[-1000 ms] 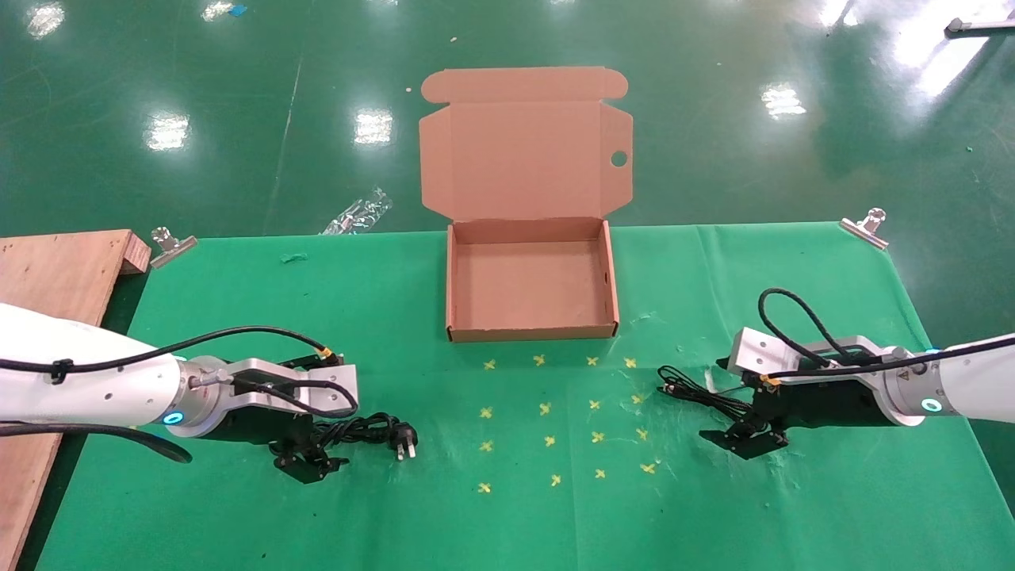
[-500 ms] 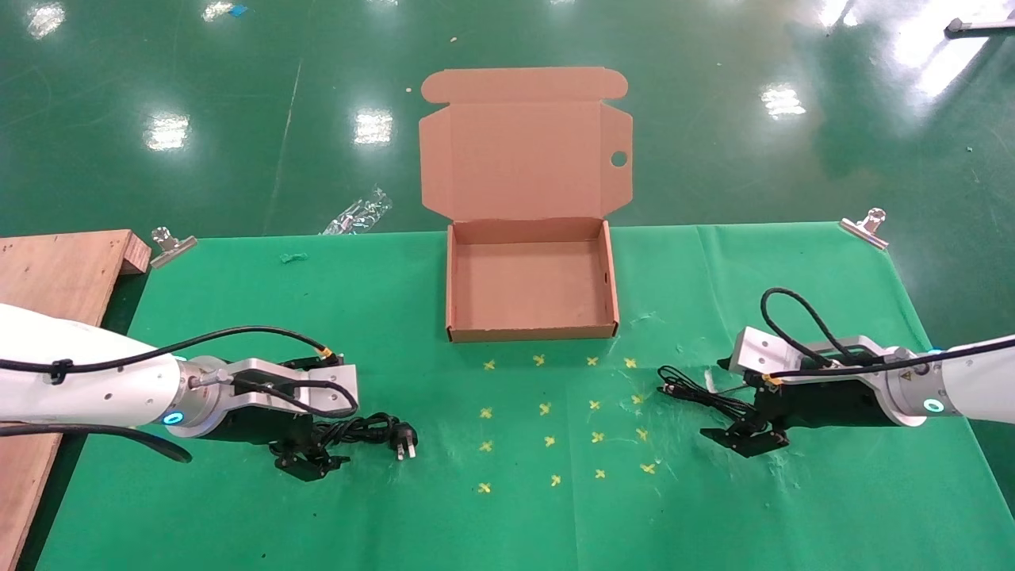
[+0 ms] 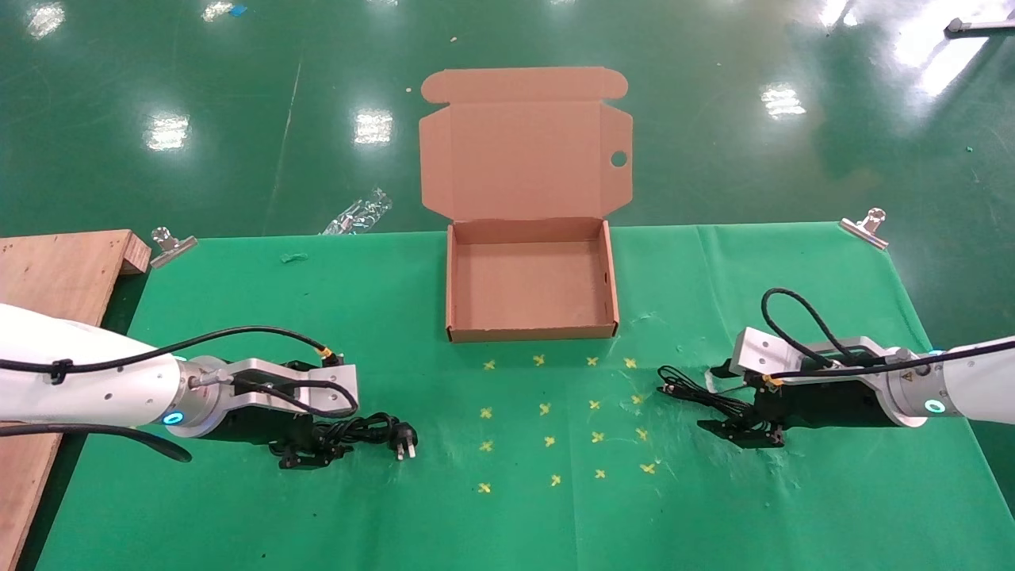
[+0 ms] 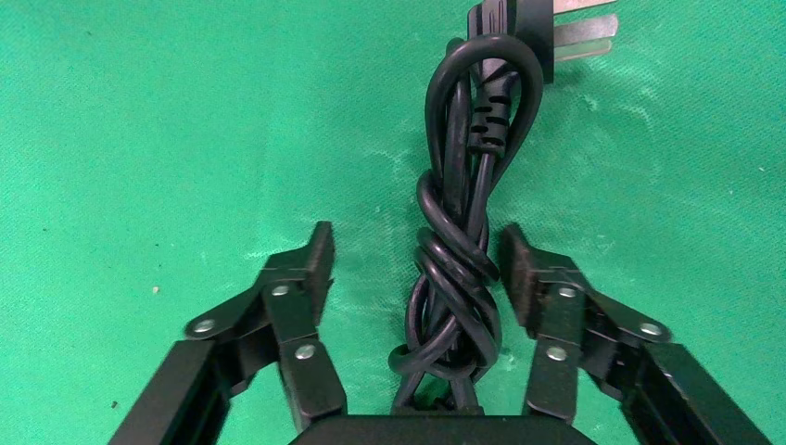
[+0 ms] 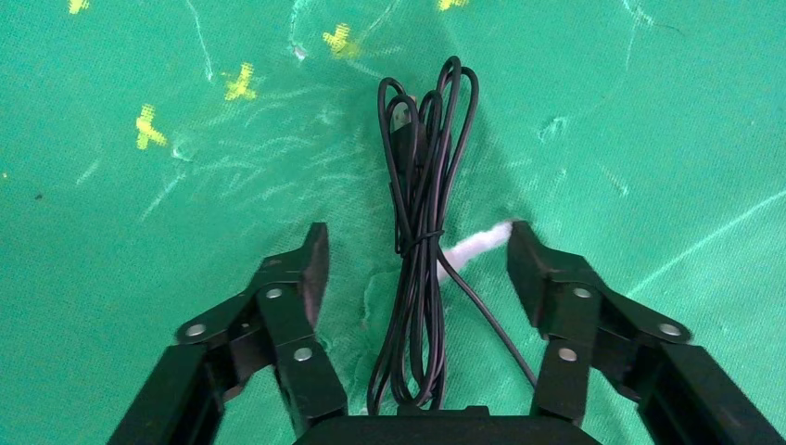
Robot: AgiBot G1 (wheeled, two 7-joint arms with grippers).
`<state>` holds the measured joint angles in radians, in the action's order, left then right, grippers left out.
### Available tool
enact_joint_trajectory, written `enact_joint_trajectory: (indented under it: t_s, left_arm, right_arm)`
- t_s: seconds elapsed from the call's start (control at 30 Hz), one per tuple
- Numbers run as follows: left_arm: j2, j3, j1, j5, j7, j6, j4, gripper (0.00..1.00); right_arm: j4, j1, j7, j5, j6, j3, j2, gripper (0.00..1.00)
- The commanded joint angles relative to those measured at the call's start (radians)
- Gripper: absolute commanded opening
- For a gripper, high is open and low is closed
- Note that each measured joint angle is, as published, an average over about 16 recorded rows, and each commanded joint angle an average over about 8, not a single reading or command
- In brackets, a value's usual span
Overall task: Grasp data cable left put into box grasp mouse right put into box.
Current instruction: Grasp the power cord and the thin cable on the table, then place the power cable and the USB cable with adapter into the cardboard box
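The data cable (image 3: 366, 431) lies coiled on the green cloth at the left, its silver-pronged plug (image 3: 404, 444) pointing toward the front. My left gripper (image 3: 311, 457) is open and straddles the bundle. In the left wrist view the cable (image 4: 461, 269) runs between the open fingers of my left gripper (image 4: 417, 260), close against the right-hand pad. My right gripper (image 3: 741, 430) is open over the mouse's thin wire (image 3: 698, 392). In the right wrist view that wire bundle (image 5: 417, 232) lies between the open fingers of my right gripper (image 5: 417, 258). The mouse body is hidden. The box (image 3: 453, 285) stands open and empty, lid (image 3: 523, 159) tipped back.
A wooden board (image 3: 55, 270) lies at the left table edge. Metal clips (image 3: 170, 242) (image 3: 868, 226) hold the cloth at the back corners. Yellow cross marks (image 3: 555, 412) dot the cloth in front of the box. A dark tie (image 5: 473, 246) binds the thin wire.
Both grippers have sunk a little toward the cloth around their cords. The data cable, the thin wire and the box have not moved.
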<state>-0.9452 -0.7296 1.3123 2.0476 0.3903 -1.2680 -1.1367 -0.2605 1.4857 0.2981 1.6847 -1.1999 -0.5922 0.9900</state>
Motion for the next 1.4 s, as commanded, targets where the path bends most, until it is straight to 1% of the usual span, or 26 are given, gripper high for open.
enact_joint_trajectory:
  t_s: [0.03, 1.0, 1.2, 1.3, 1.4]
  left_arm:
    - [0.000, 0.000, 0.000, 0.000, 0.000, 0.000, 0.000, 0.00]
    - [0.002, 0.003, 0.004, -0.004, 0.002, -0.001, 0.000, 0.00]
    - [0.034, 0.037, 0.062, -0.059, -0.020, -0.036, -0.015, 0.00]
    - [0.047, 0.060, 0.117, -0.094, -0.038, -0.061, -0.017, 0.00]
    - [0.033, 0.079, 0.176, -0.118, -0.045, -0.070, -0.001, 0.00]
  right_arm:
    - [-0.002, -0.001, 0.000, 0.000, 0.000, 0.000, -0.001, 0.00]
    - [-0.007, -0.003, -0.001, -0.002, -0.002, 0.001, -0.003, 0.00]
    - [-0.013, 0.008, 0.000, -0.004, -0.001, 0.004, -0.011, 0.00]
    - [-0.030, 0.035, -0.001, -0.008, -0.001, 0.010, -0.032, 0.00]
    - [-0.061, 0.080, -0.007, -0.013, 0.001, 0.021, -0.064, 0.00]
